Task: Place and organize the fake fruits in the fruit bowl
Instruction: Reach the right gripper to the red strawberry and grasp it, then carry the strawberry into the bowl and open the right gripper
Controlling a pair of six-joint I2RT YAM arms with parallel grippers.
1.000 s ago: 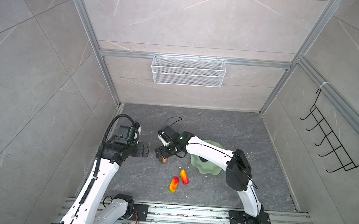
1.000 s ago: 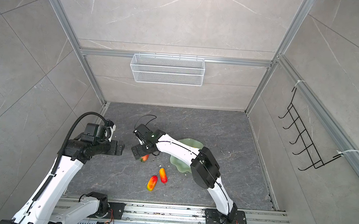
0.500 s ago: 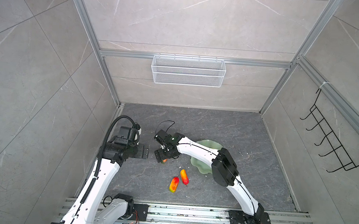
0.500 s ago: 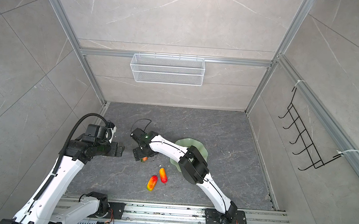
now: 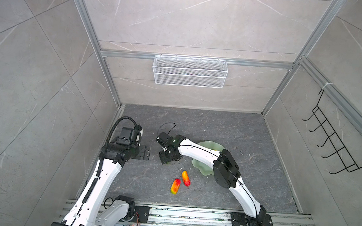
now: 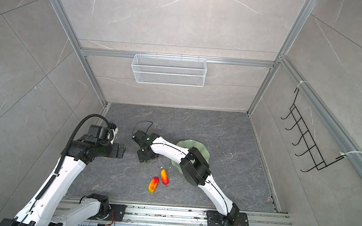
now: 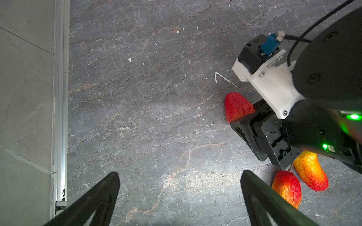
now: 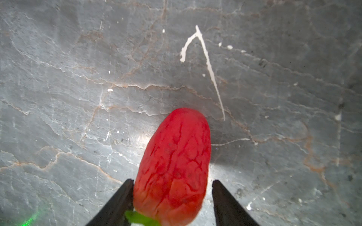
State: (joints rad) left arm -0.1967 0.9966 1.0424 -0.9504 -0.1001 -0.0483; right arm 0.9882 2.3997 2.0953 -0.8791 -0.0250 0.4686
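red fruit (image 8: 172, 166) sits between fingers (image 8: 119, 201) of half-spread right end effector (image 8: 172, 183), touching one.

Even bright light, soft shadows; top views bend at edges.

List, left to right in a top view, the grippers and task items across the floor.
left gripper → right gripper → red-yellow-green fruit → orange-red fruit → fruit bowl. The red fruit under the right gripper is left out, since the two overlap.
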